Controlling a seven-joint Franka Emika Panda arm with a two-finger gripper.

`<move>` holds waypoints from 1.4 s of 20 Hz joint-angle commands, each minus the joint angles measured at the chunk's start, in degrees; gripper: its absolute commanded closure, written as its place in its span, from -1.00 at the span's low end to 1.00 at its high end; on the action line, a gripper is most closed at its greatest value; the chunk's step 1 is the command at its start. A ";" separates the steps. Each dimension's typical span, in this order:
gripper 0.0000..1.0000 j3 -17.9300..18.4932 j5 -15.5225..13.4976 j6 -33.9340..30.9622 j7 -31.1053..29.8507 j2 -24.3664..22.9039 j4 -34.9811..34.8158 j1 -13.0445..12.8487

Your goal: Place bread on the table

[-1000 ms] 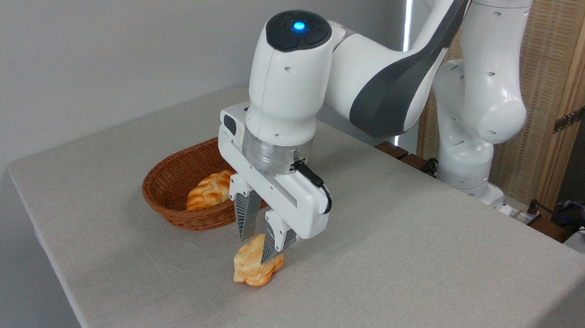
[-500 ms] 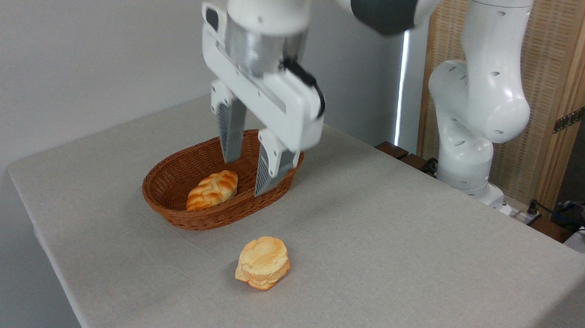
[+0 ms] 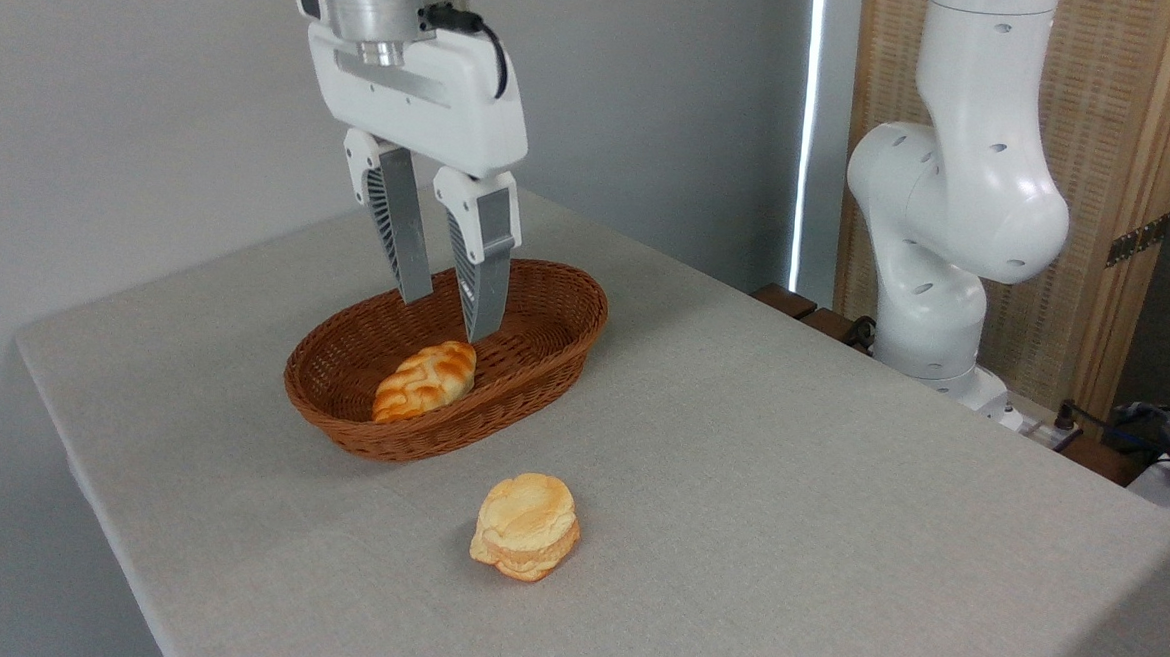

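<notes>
The bread (image 3: 526, 524), a small round layered pale-golden bun, lies flat on the light grey-beige table (image 3: 786, 499), near the front and just in front of the basket. My gripper (image 3: 448, 316) hangs high above the wicker basket, well up and to the left of the bun. Its two fingers stand apart with nothing between them, so it is open.
A brown oval wicker basket (image 3: 543, 356) sits behind the bun and holds an elongated braided orange-glazed loaf (image 3: 425, 380). The arm's white base (image 3: 950, 238) stands at the table's right rear. A wall runs behind, and the table's front-left edge is well away from the bun.
My gripper let go of the bun, which now lies flat on the table. The gripper rose and moved back to the left, over the basket.
</notes>
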 commanded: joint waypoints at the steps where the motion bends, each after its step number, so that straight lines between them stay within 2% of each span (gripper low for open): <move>1: -1.00 -1.25 1.09 -1.84 -1.61 1.36 1.67 1.44; 3: -1.00 -1.69 1.00 -1.84 -3.03 1.44 1.76 2.75; 5: -1.00 -3.88 0.65 -1.84 -2.33 1.27 2.19 6.70; 7: -1.00 -3.98 0.04 -2.80 -1.54 1.27 3.51 7.86; 8: -1.00 -3.80 -0.40 -4.37 1.08 1.18 4.65 8.21; 10: -1.00 -3.27 -4.77 -7.01 7.06 1.27 7.37 9.43; 11: -1.00 -3.27 -5.41 -7.11 7.34 1.27 7.47 10.22; 18: -1.00 -3.89 -5.15 -7.55 6.82 1.27 7.82 10.23; 21: -1.00 -5.20 -4.97 -10.10 6.90 1.36 7.74 10.23; 28: -1.00 -5.29 -4.89 -10.10 6.99 1.44 7.56 10.06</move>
